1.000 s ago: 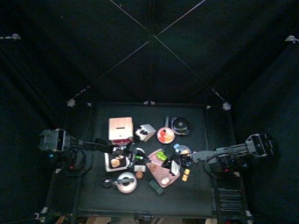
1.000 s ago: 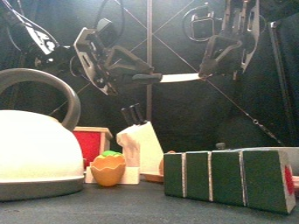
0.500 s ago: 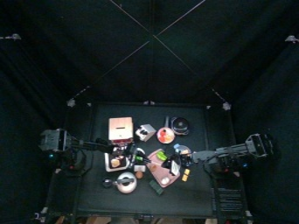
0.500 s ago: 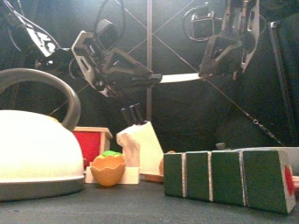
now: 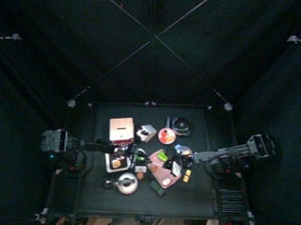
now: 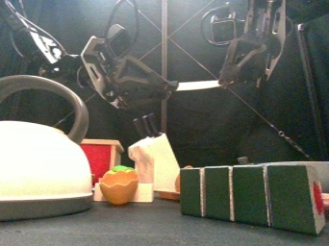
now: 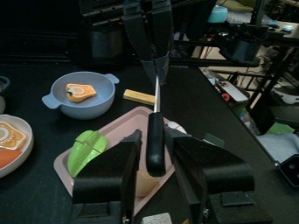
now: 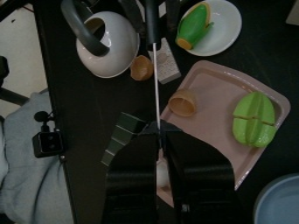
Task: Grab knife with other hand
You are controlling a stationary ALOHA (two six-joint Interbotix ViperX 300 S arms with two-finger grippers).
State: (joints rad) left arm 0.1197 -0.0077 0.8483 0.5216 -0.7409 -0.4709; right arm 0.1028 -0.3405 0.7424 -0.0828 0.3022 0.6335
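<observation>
The knife (image 6: 195,86) hangs level above the table, white blade to the right and black handle to the left. My right gripper (image 6: 240,73) is shut on the blade end; in the right wrist view the knife (image 8: 151,52) runs straight out from its closed jaws (image 8: 158,131). My left gripper (image 7: 156,150) is open, one jaw on each side of the black handle (image 7: 156,140), with gaps showing on both sides. In the left wrist view the right gripper (image 7: 149,31) holds the far end of the blade.
Below the knife lie a pink tray (image 7: 112,131) with a green piece and a blue bowl (image 7: 82,87). Near the front stand a white kettle (image 6: 38,159), a knife block (image 6: 157,159), an orange cup (image 6: 119,184) and a row of green blocks (image 6: 251,197).
The left gripper has stayed in place at the handle, jaws still apart. The knife and the right gripper have stayed in place.
</observation>
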